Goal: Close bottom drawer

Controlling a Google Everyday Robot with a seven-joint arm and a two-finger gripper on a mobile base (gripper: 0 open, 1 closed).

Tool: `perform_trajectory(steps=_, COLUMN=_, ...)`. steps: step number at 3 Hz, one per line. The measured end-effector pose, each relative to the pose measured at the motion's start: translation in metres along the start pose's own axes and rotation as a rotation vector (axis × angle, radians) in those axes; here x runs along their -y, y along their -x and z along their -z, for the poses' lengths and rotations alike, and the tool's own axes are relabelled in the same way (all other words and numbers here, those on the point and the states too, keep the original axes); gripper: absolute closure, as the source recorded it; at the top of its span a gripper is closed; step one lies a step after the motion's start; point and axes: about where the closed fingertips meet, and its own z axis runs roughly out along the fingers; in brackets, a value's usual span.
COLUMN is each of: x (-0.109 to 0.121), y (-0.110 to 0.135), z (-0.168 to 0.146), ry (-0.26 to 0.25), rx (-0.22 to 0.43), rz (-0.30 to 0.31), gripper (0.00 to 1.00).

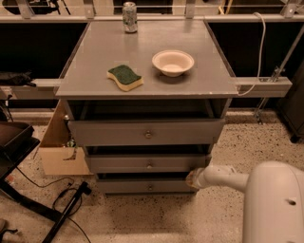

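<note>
The bottom drawer [142,185] is the lowest of three grey drawers in the cabinet, with a low front panel and a small round knob [150,187]. It stands out a little from the cabinet, less than the two drawers above. My gripper [192,179] is at the end of the white arm [223,176], coming in from the right. It is in front of the right end of the bottom drawer's front.
The middle drawer [147,163] and top drawer [146,133] stick out further. On the cabinet top [95,57] lie a green-yellow sponge [124,77], a white bowl [173,62] and a can [129,10]. A cardboard box [59,152] and cables lie at left.
</note>
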Motion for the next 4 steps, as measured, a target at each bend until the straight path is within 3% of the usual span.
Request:
perform_trajectory(steps=1, x=0.033, y=0.021, z=0.053, ry=-0.014, rx=-0.088, rz=0.031, gripper=1.0)
perform_trajectory(steps=2, x=0.077, y=0.058, z=0.108, ry=-0.086, rx=-0.141, rz=0.017, gripper=1.0)
perform_trajectory(steps=3, x=0.08, y=0.062, z=0.119, ry=-0.1, rx=-0.148, rz=0.004, gripper=1.0)
perform_trajectory(steps=4, x=0.047, y=0.059, z=0.158, ry=-0.027, rx=-0.193, rz=-0.149, gripper=1.0)
